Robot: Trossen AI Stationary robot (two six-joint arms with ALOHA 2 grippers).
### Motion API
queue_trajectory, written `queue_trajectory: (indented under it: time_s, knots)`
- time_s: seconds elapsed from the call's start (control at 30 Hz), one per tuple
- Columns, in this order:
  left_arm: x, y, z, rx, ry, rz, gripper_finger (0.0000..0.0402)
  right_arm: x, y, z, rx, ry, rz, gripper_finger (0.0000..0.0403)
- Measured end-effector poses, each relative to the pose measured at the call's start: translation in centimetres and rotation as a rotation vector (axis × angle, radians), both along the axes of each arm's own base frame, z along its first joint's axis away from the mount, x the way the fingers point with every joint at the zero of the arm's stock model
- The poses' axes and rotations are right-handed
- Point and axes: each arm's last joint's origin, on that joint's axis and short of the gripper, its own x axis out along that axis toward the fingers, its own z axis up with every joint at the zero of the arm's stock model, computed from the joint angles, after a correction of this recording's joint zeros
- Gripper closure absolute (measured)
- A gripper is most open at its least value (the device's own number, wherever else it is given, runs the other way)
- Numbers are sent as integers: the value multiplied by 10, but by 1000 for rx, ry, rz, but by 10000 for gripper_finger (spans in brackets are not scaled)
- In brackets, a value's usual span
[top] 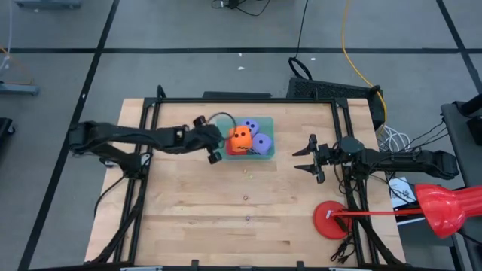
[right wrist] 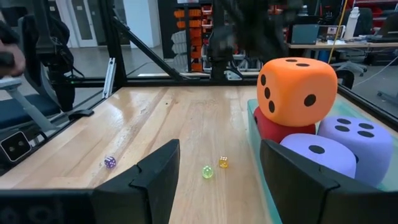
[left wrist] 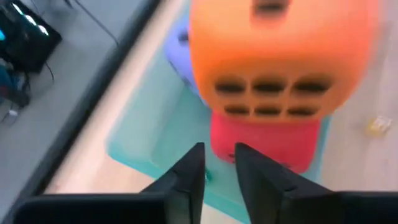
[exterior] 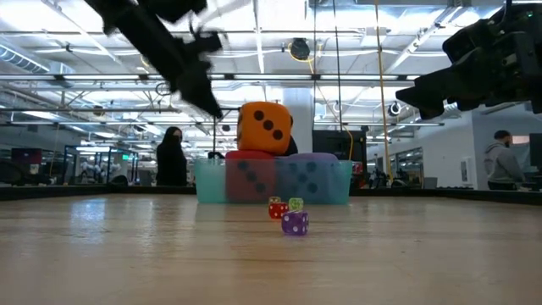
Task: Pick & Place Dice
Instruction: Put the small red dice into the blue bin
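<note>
L hand [top: 214, 150] fingers nearly together beside orange die [top: 240, 138]; R hand [top: 309, 159] apart, waiting.

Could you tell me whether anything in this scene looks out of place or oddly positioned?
The orange die is perched on the red die above the teal tray rim rather than nested beside the two purple dice. Three tiny dice lie loose on the table.

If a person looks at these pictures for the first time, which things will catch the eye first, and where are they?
The orange die stands out most: it sits on top of the red die, above the two purple-blue dice in the teal tray at the far middle of the table. The left gripper hangs just beside this stack, nearly closed and empty. Three tiny dice lie on the bare wood nearer the middle.
</note>
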Motion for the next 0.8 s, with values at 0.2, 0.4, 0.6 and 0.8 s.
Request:
queue_trajectory:
  time_s: [0.2, 0.4, 0.6, 0.8]
  knots:
    - [-45, -13, 72, 40, -296, -13, 367, 0, 0, 0, 21, 4, -2, 190]
    - [-109, -22, 112, -29, -506, -80, 391, 0, 0, 0, 32, 4, -3, 190]
    - [-145, -26, 86, -54, -595, -75, 395, 0, 0, 0, 52, 8, -4, 190]
    - [-155, -27, 44, -72, -712, -65, 396, 0, 0, 0, 62, 8, -5, 190]
